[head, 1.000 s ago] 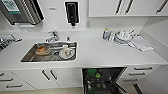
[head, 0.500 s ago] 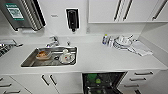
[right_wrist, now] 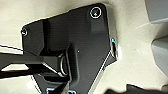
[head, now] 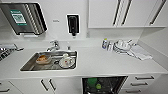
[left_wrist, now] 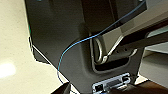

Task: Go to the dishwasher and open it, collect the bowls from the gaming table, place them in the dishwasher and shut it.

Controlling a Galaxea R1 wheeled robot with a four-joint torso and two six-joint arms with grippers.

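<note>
Head view gives us a white counter (head: pixel 105 62) with a steel sink (head: pixel 30 65) set in it, a cup (head: pixel 66 60) on a plate inside. Below the counter's front edge the dishwasher (head: pixel 105 85) stands open, its dark inside holding green bowls (head: pixel 92 81). Stacked white plates (head: pixel 122 46) sit near the back wall, a folded cloth (head: pixel 140 52) just beside them. We cannot tell how our fingers stand on either arm.

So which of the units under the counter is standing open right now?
The dishwasher, right of the sink: its dark inside shows, with green bowls in it. The white cabinet doors and drawers beside it are shut.
</note>
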